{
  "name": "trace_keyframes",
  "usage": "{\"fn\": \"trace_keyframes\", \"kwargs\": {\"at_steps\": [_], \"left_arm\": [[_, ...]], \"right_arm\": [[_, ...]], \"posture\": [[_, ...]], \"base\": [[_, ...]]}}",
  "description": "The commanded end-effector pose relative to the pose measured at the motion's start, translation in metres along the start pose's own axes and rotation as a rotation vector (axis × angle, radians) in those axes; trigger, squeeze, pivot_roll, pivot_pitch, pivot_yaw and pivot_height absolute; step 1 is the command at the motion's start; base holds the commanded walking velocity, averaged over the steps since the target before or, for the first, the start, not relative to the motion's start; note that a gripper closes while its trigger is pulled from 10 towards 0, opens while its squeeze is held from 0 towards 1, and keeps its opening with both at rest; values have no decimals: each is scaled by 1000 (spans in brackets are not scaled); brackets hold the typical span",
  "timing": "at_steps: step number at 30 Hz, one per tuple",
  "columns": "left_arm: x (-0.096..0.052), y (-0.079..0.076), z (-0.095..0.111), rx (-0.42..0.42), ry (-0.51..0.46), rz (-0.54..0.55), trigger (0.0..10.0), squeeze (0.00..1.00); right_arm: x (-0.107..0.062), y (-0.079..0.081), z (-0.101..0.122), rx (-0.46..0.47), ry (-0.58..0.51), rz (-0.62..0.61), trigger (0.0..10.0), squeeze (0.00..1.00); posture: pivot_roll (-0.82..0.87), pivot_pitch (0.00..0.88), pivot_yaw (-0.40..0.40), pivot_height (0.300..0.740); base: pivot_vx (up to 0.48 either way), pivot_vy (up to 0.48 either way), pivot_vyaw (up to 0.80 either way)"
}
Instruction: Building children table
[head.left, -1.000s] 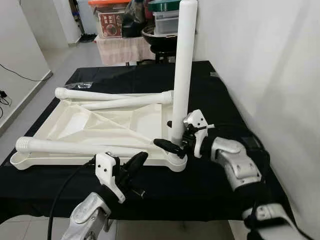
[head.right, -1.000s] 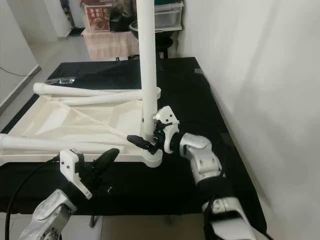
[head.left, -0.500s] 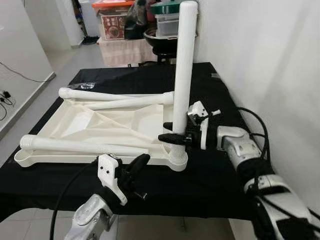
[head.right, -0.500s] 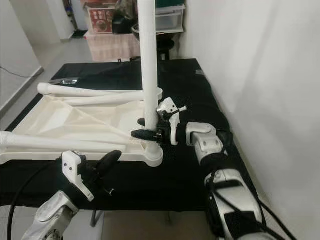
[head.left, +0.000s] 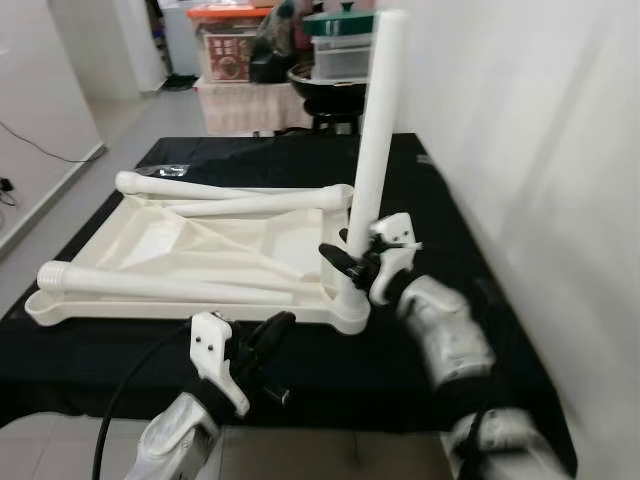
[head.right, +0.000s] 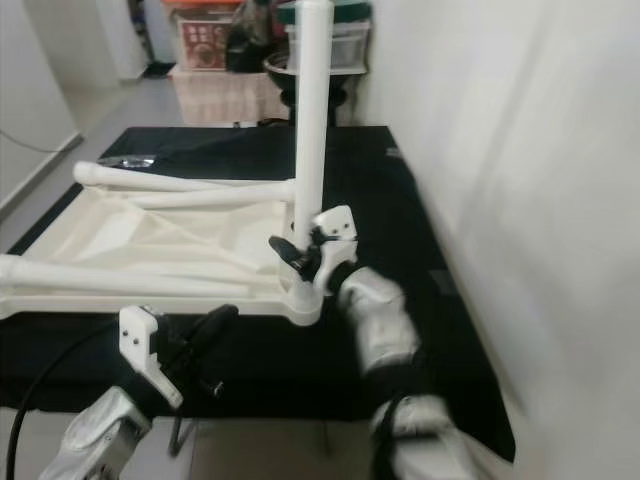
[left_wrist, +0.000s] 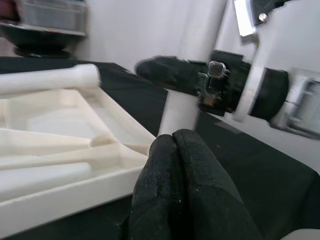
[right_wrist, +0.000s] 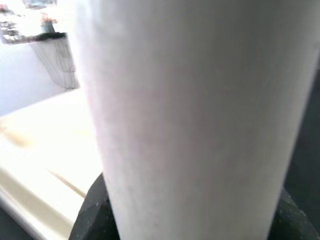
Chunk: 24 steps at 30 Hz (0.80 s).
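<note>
A black cloth (head.left: 300, 375) covers the work surface. Beyond its far edge stands a low stand draped in pale checked fabric (head.left: 250, 103). On that stand sits an orange-lidded box (head.left: 225, 40); on a dark stool beside it are a dark wok (head.left: 325, 82) and clear storage bins (head.left: 342, 60) under a green lid (head.left: 340, 20).

1. Upright leg (head.left: 377, 140) between the fingers of the right gripper (head.left: 345, 262): plain white, no pattern.
2. Tabletop (head.left: 180, 250) beside that gripper: cream-white, ribbed underside, unpatterned.
3. Loose legs (head.left: 160, 283) lying on it: same white.
4. Cloth (head.left: 420, 180) under both grippers: solid black.
5. Right gripper: black fingers, white bracket, silver arm.
6. Left gripper (head.left: 268, 335): black fingers, white bracket, black cable.
7. Wall (head.left: 540, 150) beside right arm: white.
</note>
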<state>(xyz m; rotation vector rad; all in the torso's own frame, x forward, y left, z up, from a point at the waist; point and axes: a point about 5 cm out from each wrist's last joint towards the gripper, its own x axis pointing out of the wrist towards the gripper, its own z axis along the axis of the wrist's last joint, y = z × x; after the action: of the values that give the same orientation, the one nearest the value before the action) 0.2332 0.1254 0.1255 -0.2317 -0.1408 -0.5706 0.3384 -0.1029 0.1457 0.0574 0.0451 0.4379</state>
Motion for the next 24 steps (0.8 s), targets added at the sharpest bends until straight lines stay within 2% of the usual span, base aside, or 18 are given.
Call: {"fn": "trace_keyframes", "kwargs": {"at_steps": [1, 3, 7, 8, 10, 11, 12, 13, 14, 16, 17, 18, 19, 20, 23, 24], "left_arm": [[-1, 3, 1, 5, 4, 1, 10000, 0], [1, 2, 0, -4, 6, -10, 10000, 0], [2, 3, 1, 0, -5, 2, 10000, 0], [2, 3, 2, 9, -10, 17, 10000, 0], [2, 3, 2, 15, -13, 26, 10000, 0], [2, 3, 2, 16, -14, 29, 10000, 0], [2, 3, 2, 16, -14, 29, 10000, 0], [3, 3, 2, 12, -12, 24, 10000, 0], [3, 3, 1, 9, -11, 20, 10000, 0], [3, 3, 1, 1, -9, 11, 10000, 0], [4, 2, 1, -1, -9, 8, 10000, 0], [4, 2, 0, -3, -9, 6, 10000, 0], [5, 2, 0, -5, -9, 5, 10000, 0], [5, 1, 0, -6, -9, 4, 10000, 0], [5, 1, 0, -6, -9, 4, 10000, 0], [5, 1, 0, -6, -9, 4, 10000, 0]], "right_arm": [[-2, 4, -22, 36, 133, 16, 0, 0], [7, 2, -19, -76, 146, 91, 0, 0], [10, 5, -20, -101, 153, 110, 0, 0], [11, 7, -17, -91, 133, 129, 10000, 0], [11, 8, -14, -83, 119, 140, 10000, 0], [10, 10, -9, -79, 105, 160, 10000, 522], [10, 10, -9, -79, 105, 160, 10000, 522], [10, 12, -2, -64, 73, 215, 10000, 1000], [8, 14, 3, -55, 55, 247, 10000, 1000], [6, 15, 16, -51, 10, 423, 10000, 1000], [5, 12, 19, -62, 11, 512, 10000, 800], [4, 8, 22, -89, 17, 583, 10000, 290], [3, 4, 24, -120, 25, 630, 10000, 94], [3, 0, 25, -130, 39, 671, 10000, 0], [3, -8, 28, -145, 92, 785, 10000, 0], [3, -8, 28, -145, 92, 785, 10000, 0]], "posture": [[-31, 0, 25, 740], [-16, 0, 2, 740], [-18, 0, 2, 740], [-14, 0, -1, 740], [-14, 0, -1, 740], [-14, 0, -2, 740], [-14, 0, -2, 740], [-14, 0, -2, 740], [-14, 0, -2, 740], [-20, 0, 1, 740], [-20, 0, 2, 740], [-17, 0, -1, 740], [-17, 0, -1, 740], [-14, 0, -3, 740], [-10, 0, -5, 740], [-10, 0, -5, 740]], "base": [[0, 0, 0], [0, 0, 0], [0, 0, 0], [0, 0, 0], [0, 0, 0], [0, 0, 0], [0, 0, 0], [0, 0, 0], [0, 0, 0], [0, 0, 0], [0, 0, 0], [0, 0, 0], [0, 0, 0], [0, 0, 0], [0, 0, 0], [0, 0, 0]]}}
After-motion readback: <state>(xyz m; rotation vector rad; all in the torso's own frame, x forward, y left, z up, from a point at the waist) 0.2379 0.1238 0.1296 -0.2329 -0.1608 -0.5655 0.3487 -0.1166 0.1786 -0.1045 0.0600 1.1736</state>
